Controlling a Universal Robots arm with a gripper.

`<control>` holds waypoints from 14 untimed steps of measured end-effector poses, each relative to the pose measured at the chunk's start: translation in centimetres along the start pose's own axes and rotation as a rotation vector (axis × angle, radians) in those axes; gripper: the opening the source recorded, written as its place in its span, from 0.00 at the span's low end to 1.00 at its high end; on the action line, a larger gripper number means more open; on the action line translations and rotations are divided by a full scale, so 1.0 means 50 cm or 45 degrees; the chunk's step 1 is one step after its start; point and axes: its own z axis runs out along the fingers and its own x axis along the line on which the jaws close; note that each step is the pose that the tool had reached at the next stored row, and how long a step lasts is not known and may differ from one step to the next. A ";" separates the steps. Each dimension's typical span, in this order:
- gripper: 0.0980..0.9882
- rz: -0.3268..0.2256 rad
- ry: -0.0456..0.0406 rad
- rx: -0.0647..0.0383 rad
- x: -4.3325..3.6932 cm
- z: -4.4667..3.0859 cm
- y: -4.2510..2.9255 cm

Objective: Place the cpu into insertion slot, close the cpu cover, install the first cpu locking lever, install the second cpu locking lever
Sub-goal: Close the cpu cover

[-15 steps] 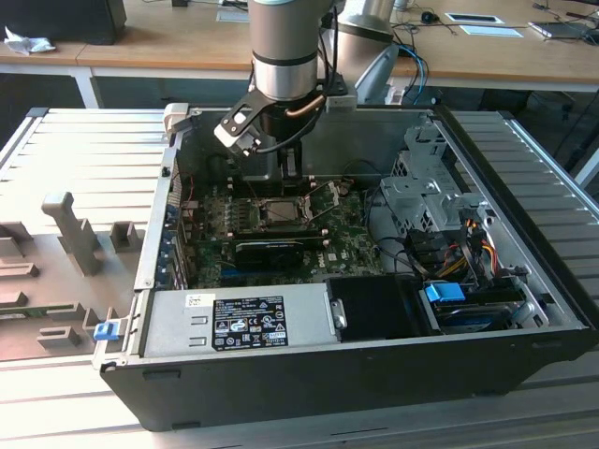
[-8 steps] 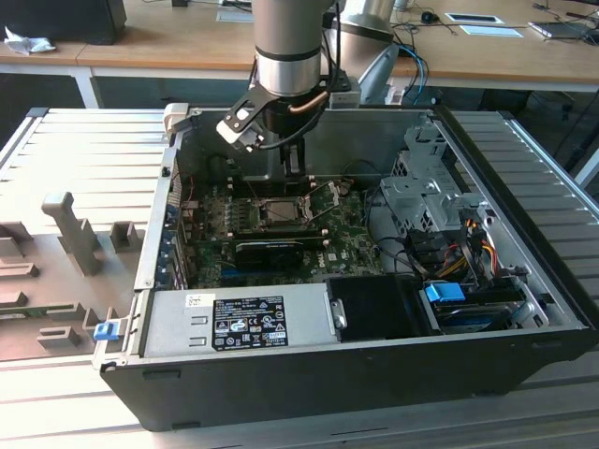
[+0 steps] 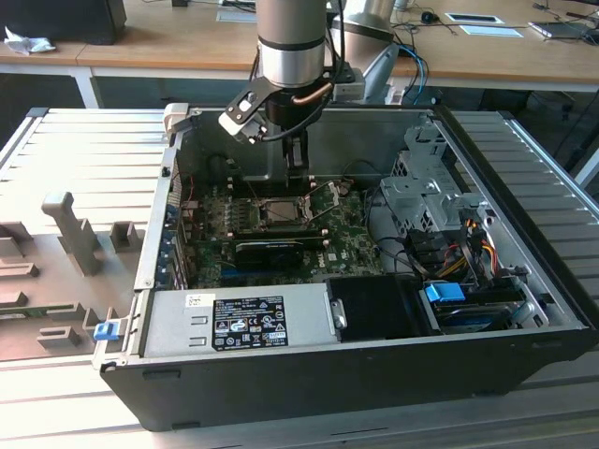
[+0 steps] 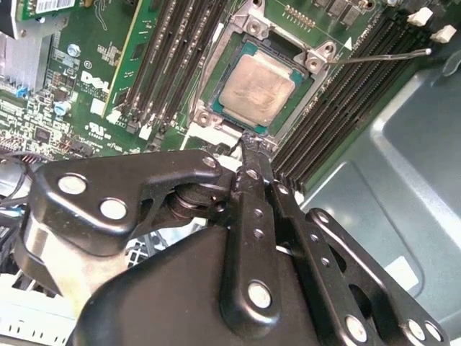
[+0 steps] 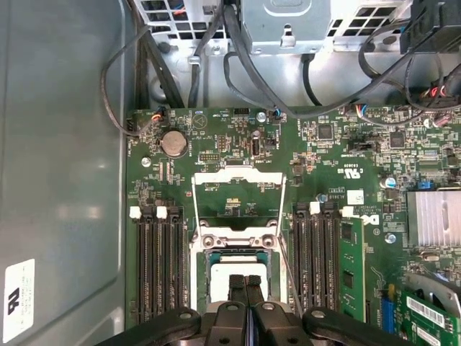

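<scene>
The cpu (image 4: 256,86) is sitting flat in its socket on the green motherboard (image 5: 338,155), pale metal top facing up. It is lying near the middle of the open computer case (image 3: 356,379), which is resting on the ribbed grey table (image 3: 75,150). The single end effector (image 4: 248,144) is hanging over the socket's far side in the exterior view, its two black fingers pressed together and pinching nothing. The tips are hovering in the air above the cpu. The cpu cover (image 5: 241,179) is standing raised off the socket, with board showing through its central opening. One thin locking lever (image 4: 382,56) is sticking out over the black memory slots (image 4: 173,58). Print is showing in three places: one large sticker (image 3: 248,321) on the power supply at the case's near side, one white sticker (image 5: 18,299) on the case wall, and white lettering across the board. One coin battery (image 5: 173,143) and one finned heat sink (image 5: 432,216) are sitting on the board.
</scene>
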 end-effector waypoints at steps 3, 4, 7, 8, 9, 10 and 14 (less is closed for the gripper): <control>0.01 0.000 0.000 0.000 0.000 -0.006 0.001; 0.01 0.000 0.000 0.000 0.000 -0.008 0.001; 0.01 0.000 0.000 0.000 0.000 -0.011 0.001; 0.01 0.000 0.000 0.000 0.000 -0.013 0.001; 0.01 0.000 0.000 0.000 0.000 -0.015 0.001; 0.01 0.000 0.000 0.000 0.000 -0.016 0.001; 0.01 0.000 0.000 0.000 0.001 -0.021 0.011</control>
